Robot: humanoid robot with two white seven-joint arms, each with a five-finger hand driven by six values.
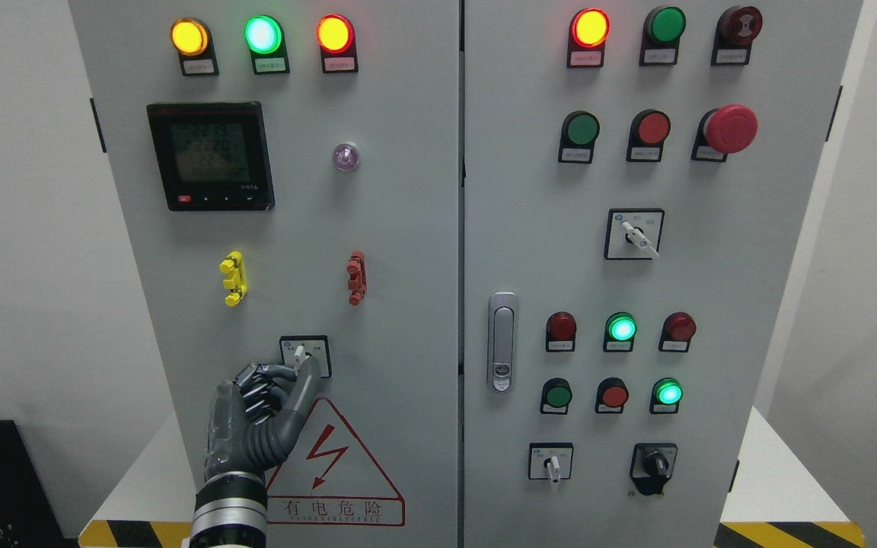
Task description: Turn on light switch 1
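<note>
Low on the left cabinet door sits a small rotary selector switch (317,348), a white plate with a short white knob (299,352) pointing up and slightly left. My left hand (300,370) reaches up from the lower left and meets the switch from below. Its thumb (309,377) and curled index finger (277,371) close around the base of the knob, and the other fingers are folded against the palm. The lower half of the switch plate is hidden behind the thumb. The right arm does not show.
A red warning triangle sticker (332,464) lies just right of the hand. Yellow (234,278) and red (356,278) clips sit above the switch, under a meter (210,156). The right door carries a handle (502,341), lamps, buttons and more selector switches (634,234).
</note>
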